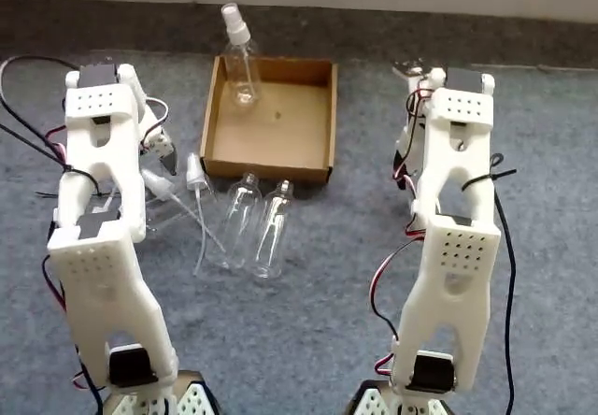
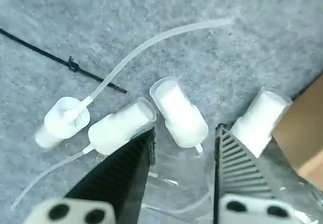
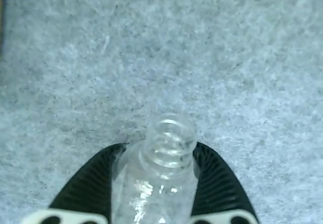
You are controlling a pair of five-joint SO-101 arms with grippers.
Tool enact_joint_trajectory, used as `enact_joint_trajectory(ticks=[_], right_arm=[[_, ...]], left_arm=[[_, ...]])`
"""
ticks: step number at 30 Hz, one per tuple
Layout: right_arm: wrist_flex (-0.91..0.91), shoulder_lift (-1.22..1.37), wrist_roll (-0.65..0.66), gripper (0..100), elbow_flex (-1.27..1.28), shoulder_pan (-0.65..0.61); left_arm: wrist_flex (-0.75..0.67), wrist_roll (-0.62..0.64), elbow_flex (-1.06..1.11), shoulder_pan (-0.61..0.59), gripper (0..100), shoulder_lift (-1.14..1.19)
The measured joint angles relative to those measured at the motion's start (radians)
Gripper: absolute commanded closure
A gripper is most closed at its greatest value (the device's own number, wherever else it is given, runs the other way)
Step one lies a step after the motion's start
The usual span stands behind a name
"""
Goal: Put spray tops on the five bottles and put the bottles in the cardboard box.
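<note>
My left gripper (image 2: pixel 185 132) is open and hangs over several loose white spray tops on the carpet. One spray top (image 2: pixel 179 113) lies between its fingertips, another (image 2: pixel 121 125) beside the left finger, and a third (image 2: pixel 260 118) lies by the cardboard box (image 1: pixel 271 121). Clear plastic shows under the gripper. My right gripper (image 3: pixel 160 151) is shut on a clear bottle (image 3: pixel 169 143) whose threaded neck is bare. Two uncapped bottles (image 1: pixel 241 219) (image 1: pixel 273 228) lie in front of the box. A capped bottle (image 1: pixel 241 60) rests at the box's back left corner.
A black cable tie (image 2: pixel 75 67) lies on the grey carpet beyond the spray tops. Long dip tubes (image 2: pixel 151 42) trail from the tops. Both white arms (image 1: pixel 103 247) (image 1: pixel 453 247) flank the middle, with open carpet between them near the front.
</note>
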Motion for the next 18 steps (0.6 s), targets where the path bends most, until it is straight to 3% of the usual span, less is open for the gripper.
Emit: enact_joint_trajectory(ticks=[8, 13, 18], right_arm=[[0.0, 0.0, 0.0, 99.5, 0.0, 0.0], [0.0, 0.0, 0.0, 99.5, 0.0, 0.0], [0.0, 0.0, 0.0, 99.5, 0.0, 0.0]], left_arm=[[-0.123, 0.0, 0.147, -0.008, 82, 0.0], [-0.186, 0.0, 0.158, -0.008, 90, 0.0], [-0.238, 0.0, 0.158, -0.008, 91, 0.0]])
